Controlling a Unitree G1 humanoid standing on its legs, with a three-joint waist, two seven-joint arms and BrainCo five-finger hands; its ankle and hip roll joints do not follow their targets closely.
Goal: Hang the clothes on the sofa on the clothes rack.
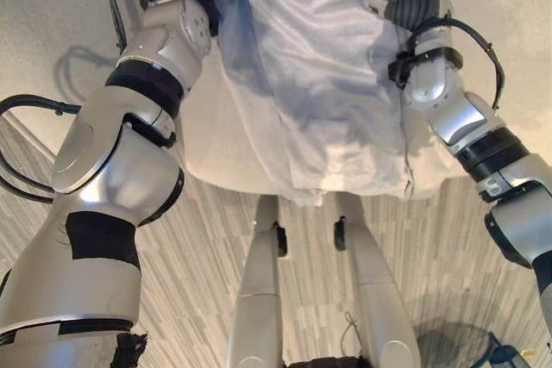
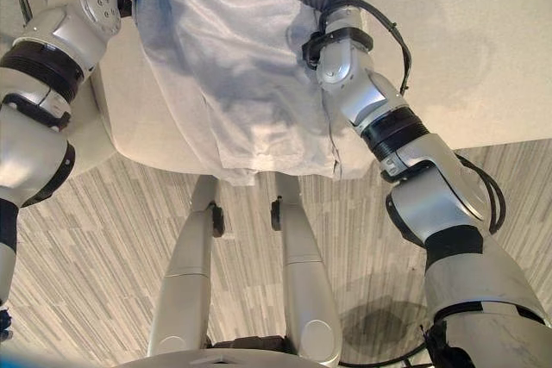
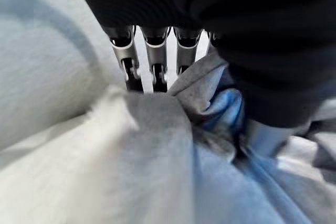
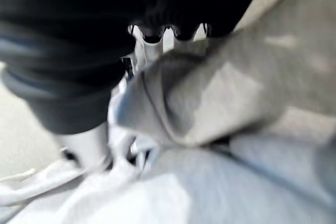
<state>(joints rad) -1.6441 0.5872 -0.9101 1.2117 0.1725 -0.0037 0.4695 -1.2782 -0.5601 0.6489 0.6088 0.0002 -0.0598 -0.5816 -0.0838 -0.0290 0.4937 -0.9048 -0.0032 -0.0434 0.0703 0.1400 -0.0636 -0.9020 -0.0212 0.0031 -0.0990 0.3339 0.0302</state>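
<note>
Garment (image 1: pixel 319 84): you are looking at a white piece of clothing with blue staining or shading along one side; it is lying spread on the sofa between the two arms, with its near end just over the front edge.
Garment's lower edge: it is hanging loose just over the sofa's front edge in the head views, with a thin cord or strap dangling at the robot's right edge (too small to tell which).
Sofa (image 2: pixel 147 140): you are seeing its pale, rounded cushion edge showing behind and beside the cloth; the garment is lying on it.
Left hand (image 3: pixel 149 51): its fingers are curling into a bunched fold of the cloth, and the thumb side is pressing the blue-tinted fabric against them, so it is pinching the garment near the top.
Right hand (image 4: pixel 152 45): its fingers are wrapping over a thick grey-white fold, with more cloth gathered under the thumb (the picture is soft here, yet the grip on the cloth is readable).
Arms: both are reaching forward, with the garment spreading between them.
Floor (image 1: pixel 431 247): pale striped wood-look planks are showing beneath the cloth.
</note>
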